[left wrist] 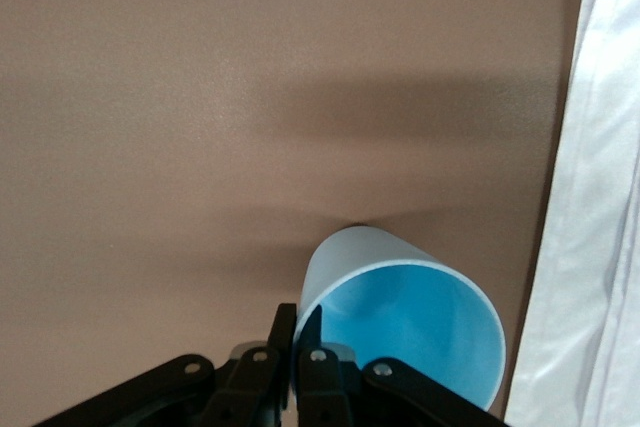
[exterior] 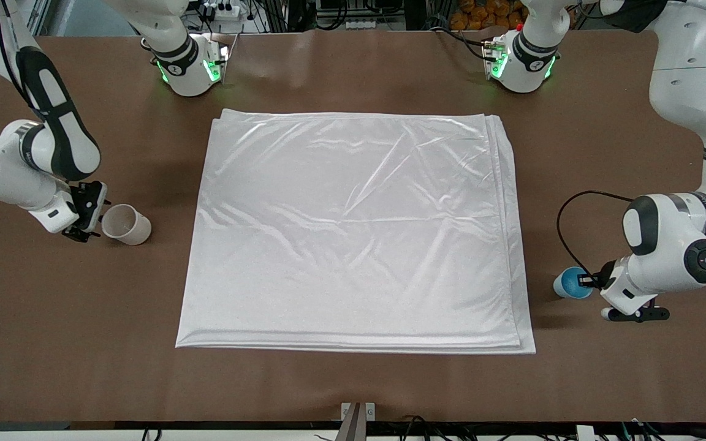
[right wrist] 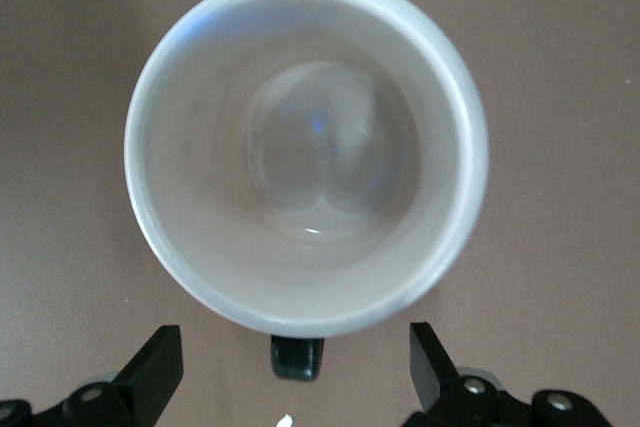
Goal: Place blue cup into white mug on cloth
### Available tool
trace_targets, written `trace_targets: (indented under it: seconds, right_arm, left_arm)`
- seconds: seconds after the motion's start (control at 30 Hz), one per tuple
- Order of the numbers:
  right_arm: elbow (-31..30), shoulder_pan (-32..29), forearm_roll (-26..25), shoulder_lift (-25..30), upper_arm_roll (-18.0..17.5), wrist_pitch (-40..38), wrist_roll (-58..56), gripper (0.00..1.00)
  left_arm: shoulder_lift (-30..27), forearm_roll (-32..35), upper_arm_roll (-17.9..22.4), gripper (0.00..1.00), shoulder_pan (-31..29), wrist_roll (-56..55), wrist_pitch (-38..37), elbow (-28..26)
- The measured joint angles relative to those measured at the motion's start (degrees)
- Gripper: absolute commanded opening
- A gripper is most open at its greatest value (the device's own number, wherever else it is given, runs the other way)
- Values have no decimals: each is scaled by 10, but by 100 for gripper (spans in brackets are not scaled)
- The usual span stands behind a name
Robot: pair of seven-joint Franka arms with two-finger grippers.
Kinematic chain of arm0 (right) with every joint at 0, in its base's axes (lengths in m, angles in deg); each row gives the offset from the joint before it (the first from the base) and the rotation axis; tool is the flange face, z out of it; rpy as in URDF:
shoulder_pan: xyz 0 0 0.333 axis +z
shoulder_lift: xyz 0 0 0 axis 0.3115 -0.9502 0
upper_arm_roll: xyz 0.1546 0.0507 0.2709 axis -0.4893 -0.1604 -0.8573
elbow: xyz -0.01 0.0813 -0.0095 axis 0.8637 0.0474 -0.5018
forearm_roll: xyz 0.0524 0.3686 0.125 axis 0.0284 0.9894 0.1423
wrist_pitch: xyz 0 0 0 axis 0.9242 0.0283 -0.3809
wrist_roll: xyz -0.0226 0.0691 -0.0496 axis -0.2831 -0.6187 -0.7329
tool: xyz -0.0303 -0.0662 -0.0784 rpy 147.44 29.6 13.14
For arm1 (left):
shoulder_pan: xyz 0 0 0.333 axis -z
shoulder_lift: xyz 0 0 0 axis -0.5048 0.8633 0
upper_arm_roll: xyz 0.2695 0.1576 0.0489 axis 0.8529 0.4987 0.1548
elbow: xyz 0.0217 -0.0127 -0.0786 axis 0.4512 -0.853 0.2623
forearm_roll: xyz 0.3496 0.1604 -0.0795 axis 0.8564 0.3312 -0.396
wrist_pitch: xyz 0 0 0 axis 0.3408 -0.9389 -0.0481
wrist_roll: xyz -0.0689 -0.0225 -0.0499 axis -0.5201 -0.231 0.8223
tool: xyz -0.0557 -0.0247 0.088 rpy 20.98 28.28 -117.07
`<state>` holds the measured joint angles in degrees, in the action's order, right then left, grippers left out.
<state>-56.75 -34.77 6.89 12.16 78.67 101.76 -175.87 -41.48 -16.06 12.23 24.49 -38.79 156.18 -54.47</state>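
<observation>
The blue cup (exterior: 567,284) is upright on the brown table beside the cloth (exterior: 353,233), at the left arm's end, its mouth up. In the left wrist view the left gripper (left wrist: 297,332) is shut on the blue cup's (left wrist: 400,307) rim, one finger inside and one outside. The white mug (exterior: 127,225) is upright on the table at the right arm's end, its mouth up. In the right wrist view the right gripper (right wrist: 295,347) is open, its fingers astride the black handle (right wrist: 298,357) of the mug (right wrist: 305,147) without touching it.
The cloth's edge (left wrist: 590,247) lies close beside the blue cup. The brown table (exterior: 353,380) runs all round the cloth. Both arm bases stand along the table's edge farthest from the front camera.
</observation>
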Motion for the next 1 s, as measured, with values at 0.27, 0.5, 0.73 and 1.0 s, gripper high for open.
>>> trace_targets:
  seconds: [0.27,0.5,0.73,1.0]
  right_arm:
    - [-10,0,0,0,-1,13,-3,75]
    - [-10,0,0,0,-1,15,-9,44]
    - [-10,0,0,1,-1,23,-23,5]
    - [-2,0,0,11,-2,27,-32,0]
  left_arm:
    - [-14,0,-1,0,0,0,-25,9]
    - [-39,0,-1,0,-1,0,-54,10]
    - [-42,0,-1,0,-1,0,-55,10]
    - [-42,0,-1,0,-1,0,-55,9]
